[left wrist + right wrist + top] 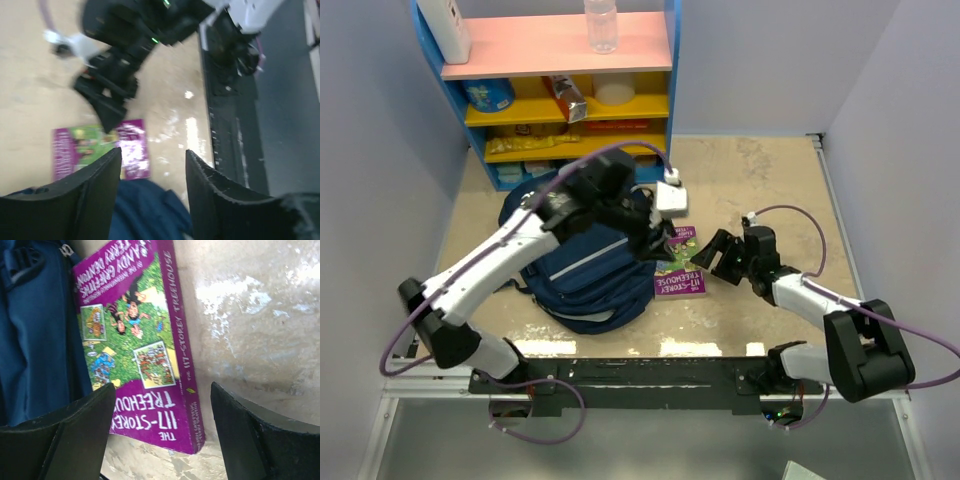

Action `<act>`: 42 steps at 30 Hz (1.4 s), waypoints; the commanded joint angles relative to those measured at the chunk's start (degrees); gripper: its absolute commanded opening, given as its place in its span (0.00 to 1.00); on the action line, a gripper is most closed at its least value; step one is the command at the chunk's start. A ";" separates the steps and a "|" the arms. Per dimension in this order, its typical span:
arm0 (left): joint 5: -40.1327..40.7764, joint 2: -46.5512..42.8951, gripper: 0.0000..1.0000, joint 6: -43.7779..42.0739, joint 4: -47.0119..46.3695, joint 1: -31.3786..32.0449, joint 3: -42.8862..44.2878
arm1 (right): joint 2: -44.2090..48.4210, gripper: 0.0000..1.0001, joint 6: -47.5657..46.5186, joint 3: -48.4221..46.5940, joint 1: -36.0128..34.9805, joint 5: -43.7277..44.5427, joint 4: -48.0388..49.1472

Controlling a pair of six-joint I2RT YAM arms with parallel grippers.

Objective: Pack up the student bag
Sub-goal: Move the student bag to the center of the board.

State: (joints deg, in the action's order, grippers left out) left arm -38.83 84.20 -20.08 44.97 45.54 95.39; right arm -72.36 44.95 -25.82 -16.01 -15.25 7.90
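Closest to the right wrist camera is the right gripper (161, 390). Its two black fingers (75, 430) are spread wide with nothing pinched between them. In the gap you can see a purple paperback (145, 340), "The 117-Storey Treehouse", lying flat on the beige table (250, 340). Can't tell if the fingers actually touch it.

From above, the student bag (580, 270) lies flat a bit toward 9 o'clock of the table's middle. The book sits right against its 3 o'clock edge. The left gripper (655, 240) hangs over the bag's 2 o'clock corner, jaws apart too and holding nothing.

A blue shelf (560, 90) stands at 12 o'clock, with a clear bottle (601, 25) on its pink top.
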 commanded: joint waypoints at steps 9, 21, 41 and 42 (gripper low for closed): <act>8.58 11.15 0.42 2.75 -14.55 5.88 -21.47 | 3.54 0.79 -3.20 -0.72 0.28 5.66 -2.54; 30.12 24.23 0.33 3.73 -16.32 5.53 -15.95 | 0.81 0.79 -3.11 -2.65 0.28 7.42 2.12; 29.78 22.59 0.28 -0.93 -17.82 -6.43 -20.24 | -3.31 0.78 -2.59 -2.92 0.37 5.75 5.81; 29.34 22.50 0.27 -0.93 -17.64 -6.43 -20.34 | -3.40 0.78 -2.59 -2.92 0.28 5.58 5.81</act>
State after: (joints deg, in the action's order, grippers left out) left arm -11.40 109.95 -18.15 25.02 40.03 77.25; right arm -75.42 42.41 -27.11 -15.94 -8.73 10.52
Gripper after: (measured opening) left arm 0.280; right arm 0.785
